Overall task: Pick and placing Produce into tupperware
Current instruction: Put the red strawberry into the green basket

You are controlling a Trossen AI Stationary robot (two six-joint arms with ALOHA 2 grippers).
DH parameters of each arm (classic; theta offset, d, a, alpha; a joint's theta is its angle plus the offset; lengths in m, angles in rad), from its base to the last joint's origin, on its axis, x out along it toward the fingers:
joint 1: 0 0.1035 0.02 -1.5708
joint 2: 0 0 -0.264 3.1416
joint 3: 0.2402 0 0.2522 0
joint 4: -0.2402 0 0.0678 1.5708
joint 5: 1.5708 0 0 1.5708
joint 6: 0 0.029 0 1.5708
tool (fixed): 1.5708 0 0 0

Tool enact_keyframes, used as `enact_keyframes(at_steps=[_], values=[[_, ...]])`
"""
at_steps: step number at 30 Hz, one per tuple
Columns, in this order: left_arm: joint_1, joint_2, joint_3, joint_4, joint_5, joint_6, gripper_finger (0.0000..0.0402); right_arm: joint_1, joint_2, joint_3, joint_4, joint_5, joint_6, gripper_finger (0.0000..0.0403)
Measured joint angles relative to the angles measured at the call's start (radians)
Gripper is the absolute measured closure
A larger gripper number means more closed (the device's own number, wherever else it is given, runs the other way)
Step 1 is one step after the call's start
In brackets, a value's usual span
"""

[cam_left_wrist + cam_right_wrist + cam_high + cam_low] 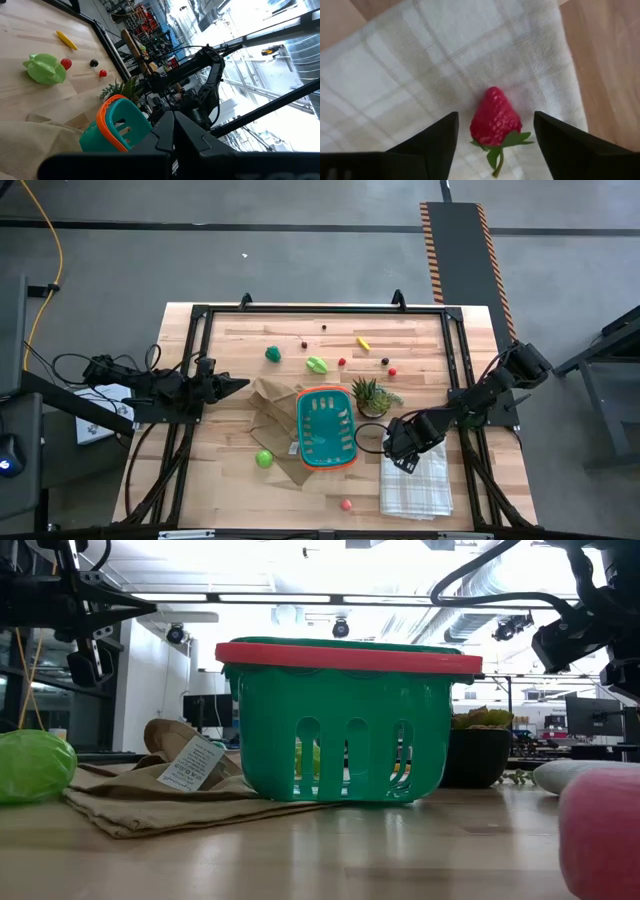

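Note:
The teal tupperware basket (325,428) with an orange rim stands mid-table, its base partly on a brown paper bag (272,412). A red strawberry (496,122) lies on the white checked cloth (415,482). My right gripper (495,119) hangs open above it, pointing down, one finger on either side and apart from it. In the high view the right gripper (405,442) hides the strawberry. Loose produce lies on the wood: a leafy green piece (317,364), a green round piece (273,354), a yellow piece (363,343) and a green ball (264,459). My left gripper (240,385) waits shut at the table's left.
A spiky potted plant (370,395) stands between the basket and my right gripper. Small red balls (342,363) and dark berries (383,360) dot the far half of the table. A pink-red piece (346,504) lies near the front edge. A black frame (320,308) runs around the tabletop.

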Motion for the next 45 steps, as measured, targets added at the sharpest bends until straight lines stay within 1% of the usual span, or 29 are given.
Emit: enact_keyframes(at_steps=[5, 21, 36, 42, 45], values=[[0.0, 0.0, 0.0, 0.0, 0.0, 0.0, 0.0401, 0.0, 0.0, 0.0, 0.002, 0.005, 0.0, 0.0191], [0.0, 0.0, 0.0, 0.0, 0.0, 0.0, 0.0401, 0.0, 0.0, 0.0, 0.012, 0.006, 0.008, 0.026], [0.0, 0.0, 0.0, 0.0, 0.0, 0.0, 0.0401, 0.0, 0.0, 0.002, 0.015, -0.01, 0.008, 0.0265], [0.0, 0.0, 0.0, 0.0, 0.0, 0.0, 0.0401, 0.0, -0.002, 0.057, -0.007, -0.021, -0.001, 0.0265], [0.0, 0.0, 0.0, 0.0, 0.0, 0.0, 0.0401, 0.0, -0.021, 0.091, -0.014, -0.009, -0.002, 0.0265]])
